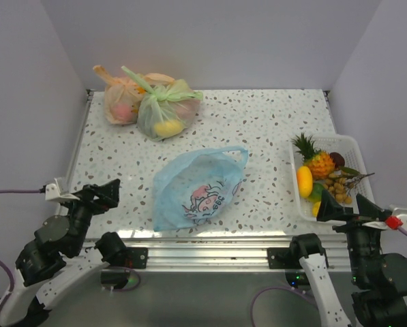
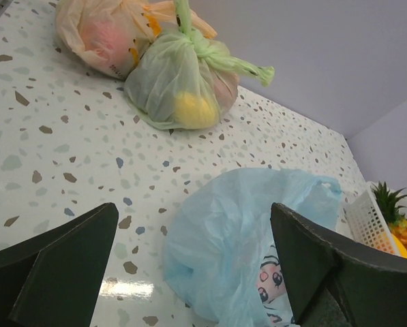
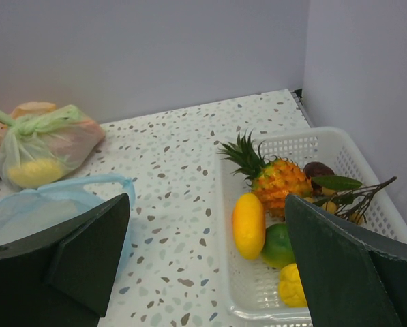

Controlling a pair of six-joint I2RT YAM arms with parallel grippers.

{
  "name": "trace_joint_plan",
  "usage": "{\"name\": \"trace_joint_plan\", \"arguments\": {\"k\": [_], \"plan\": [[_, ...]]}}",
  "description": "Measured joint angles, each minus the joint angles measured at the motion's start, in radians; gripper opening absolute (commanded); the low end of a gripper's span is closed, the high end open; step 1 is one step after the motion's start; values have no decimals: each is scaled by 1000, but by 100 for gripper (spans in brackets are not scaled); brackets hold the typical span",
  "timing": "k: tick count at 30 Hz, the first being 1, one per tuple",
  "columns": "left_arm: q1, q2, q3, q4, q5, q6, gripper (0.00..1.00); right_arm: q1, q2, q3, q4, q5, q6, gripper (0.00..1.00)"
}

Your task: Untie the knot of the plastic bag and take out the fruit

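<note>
The light blue plastic bag (image 1: 196, 187) with its pink-and-black cartoon print lies flat and slack in the middle of the table, one handle loop (image 1: 238, 152) lying loose. The green bag's knot is in view. The fruit sits in a white basket (image 1: 357, 158) at the right: a pineapple (image 1: 318, 163), a yellow piece (image 1: 304, 181), tan berries (image 1: 338, 187) and a dark one (image 1: 337, 159). My left gripper (image 1: 102, 194) hovers open near the front left, with the bag (image 2: 237, 238) ahead of its jaws. My right gripper (image 1: 336, 208) is open at the basket's near end, and the pineapple (image 3: 278, 177) is in its view.
A knotted green bag (image 1: 166, 109) and an orange bag (image 1: 121, 102), both with fruit inside, rest at the back left against the wall. Walls close the table at the back and on both sides. A metal rail (image 1: 203, 248) runs along the front edge.
</note>
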Motion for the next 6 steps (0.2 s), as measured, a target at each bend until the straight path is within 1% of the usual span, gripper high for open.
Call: {"name": "trace_joint_plan", "arguments": {"k": [6], "plan": [[0,0,-32,18,0,0,100,2,0,0,-1,0,-3,99]]}}
